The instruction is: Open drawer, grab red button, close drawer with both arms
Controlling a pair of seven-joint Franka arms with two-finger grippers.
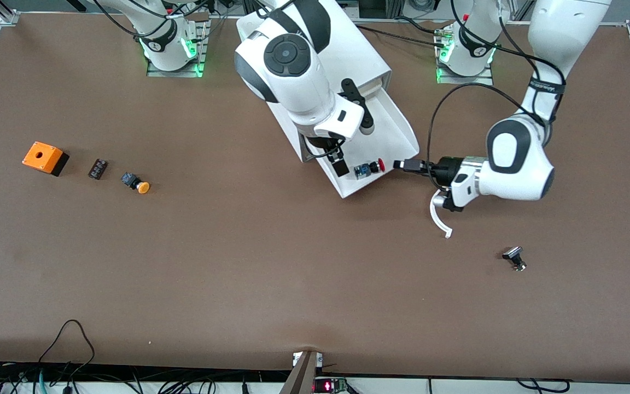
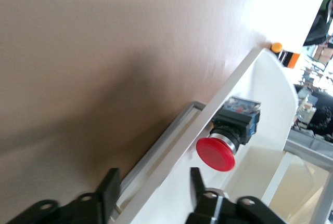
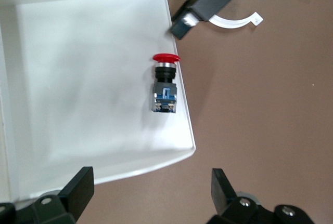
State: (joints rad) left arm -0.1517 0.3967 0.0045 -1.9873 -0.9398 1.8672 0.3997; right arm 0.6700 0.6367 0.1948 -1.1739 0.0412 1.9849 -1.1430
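The drawer (image 1: pixel 409 138) is pulled out of the white cabinet (image 1: pixel 356 52) toward the front camera. The red-capped button (image 1: pixel 370 168) lies on its side in the tray near the drawer's front, cap toward the left arm's end. My left gripper (image 1: pixel 402 164) is open and slanting down beside the drawer, pointing at the cap; in the left wrist view its fingers (image 2: pixel 110 187) straddle the drawer's wall (image 2: pixel 276 94) with the button (image 2: pixel 216 153) just ahead. My right gripper (image 1: pixel 339 163) is open and empty above the drawer's front corner; its wrist view shows the button (image 3: pixel 165 86) in the tray (image 3: pixel 78 78).
An orange box (image 1: pixel 45 157), a small black block (image 1: pixel 98 168) and an orange-yellow-capped button (image 1: pixel 135 183) lie toward the right arm's end. A small black part (image 1: pixel 514 258) lies nearer the front camera at the left arm's end. A white curved strip (image 1: pixel 439 216) lies on the table under the left wrist.
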